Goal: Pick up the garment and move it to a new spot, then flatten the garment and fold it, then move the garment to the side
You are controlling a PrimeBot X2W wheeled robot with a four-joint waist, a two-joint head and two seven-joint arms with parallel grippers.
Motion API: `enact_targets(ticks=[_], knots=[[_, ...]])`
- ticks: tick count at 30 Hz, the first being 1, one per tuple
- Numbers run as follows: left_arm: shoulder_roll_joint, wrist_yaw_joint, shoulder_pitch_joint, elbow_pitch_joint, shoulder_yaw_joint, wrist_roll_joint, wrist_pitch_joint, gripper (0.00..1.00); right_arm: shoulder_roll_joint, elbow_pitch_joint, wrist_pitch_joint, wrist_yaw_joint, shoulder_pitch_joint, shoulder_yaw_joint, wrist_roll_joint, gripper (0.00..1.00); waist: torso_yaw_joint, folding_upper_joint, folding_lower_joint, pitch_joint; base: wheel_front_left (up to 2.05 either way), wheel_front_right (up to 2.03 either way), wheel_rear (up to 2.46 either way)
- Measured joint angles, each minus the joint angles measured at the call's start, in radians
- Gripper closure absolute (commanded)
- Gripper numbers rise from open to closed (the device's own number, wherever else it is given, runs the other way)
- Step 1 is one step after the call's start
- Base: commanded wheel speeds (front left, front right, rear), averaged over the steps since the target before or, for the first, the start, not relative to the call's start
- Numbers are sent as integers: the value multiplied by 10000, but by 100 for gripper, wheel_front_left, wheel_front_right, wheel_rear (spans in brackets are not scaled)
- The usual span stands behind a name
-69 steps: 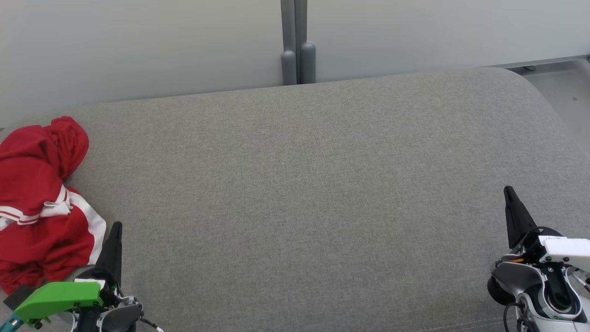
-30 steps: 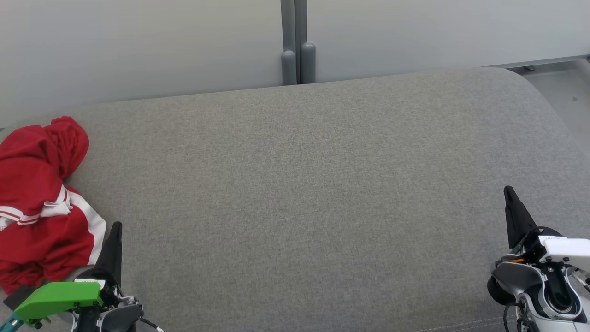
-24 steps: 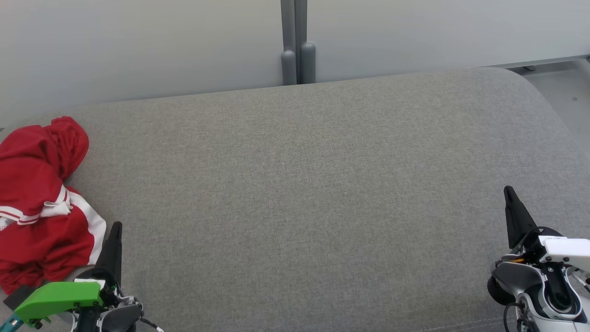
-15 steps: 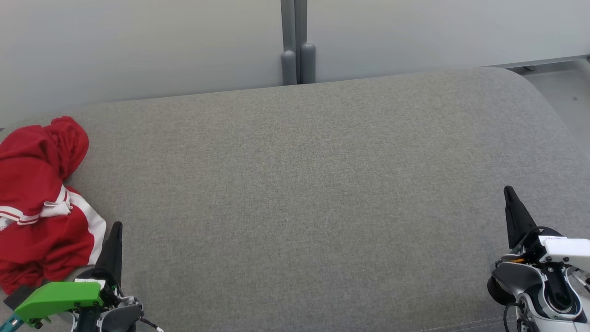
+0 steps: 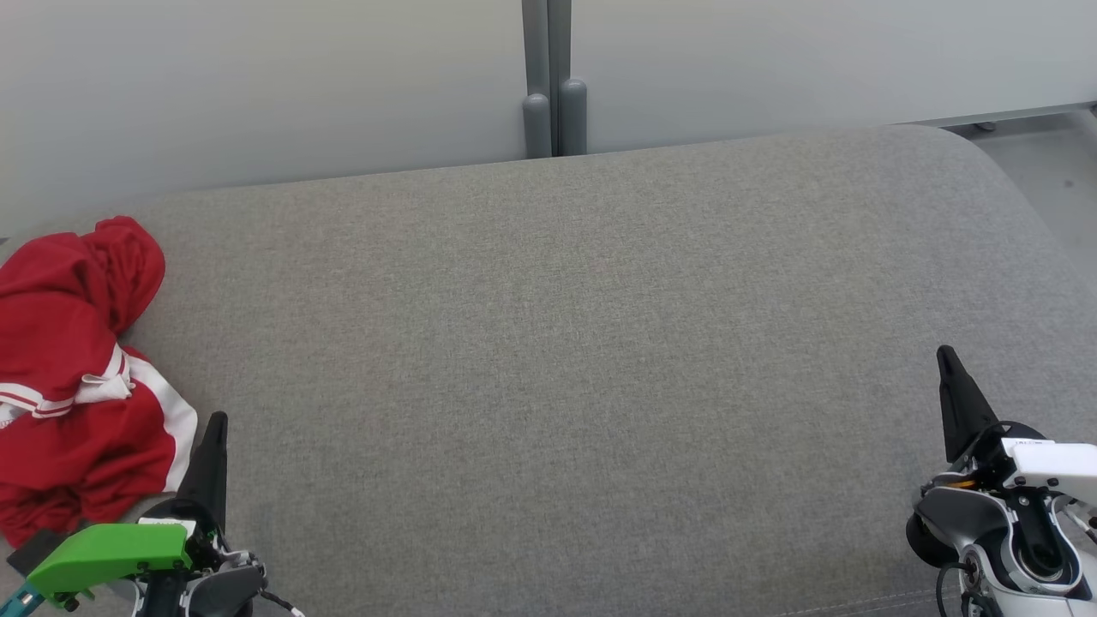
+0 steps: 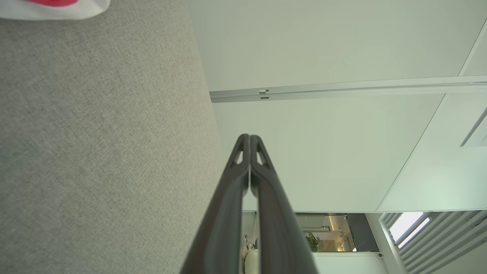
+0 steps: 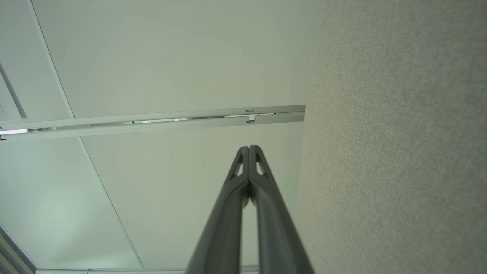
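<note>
Head view: garment (image 5: 53, 336) just beside left jaws (closed)

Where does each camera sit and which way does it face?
Head view: on the head, facing forward and down at the cushion and red garment; left hand and right hand at the bottom corners.
Left wrist view: along the left hand's shut fingers, cushion beside, wall beyond.
Right wrist view: likewise along the right hand.
Shared: head and left wrist views both catch the garment.
</note>
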Motion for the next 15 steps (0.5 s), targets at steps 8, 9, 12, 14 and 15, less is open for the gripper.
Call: enact_targets(ticks=[8,9,12,14,15], knots=[[-2,0,0,0,2,0,0,100,2,0,0,0,0,0,0,100,0,0,0,0,0,0,0],[-2,0,0,0,4,0,0,100,2,0,0,0,0,0,0,100,0,0,0,0,0,0,0],[-4,0,0,0,4,0,0,100,4,0,0,0,0,0,0,100,0,0,0,0,0,0,0],[-4,0,0,0,4,0,0,100,4,0,0,0,0,-2,0,100,0,0,0,0,0,0,0],[-4,0,0,0,4,0,0,100,4,0,0,0,0,-2,0,100,0,0,0,0,0,0,0]])
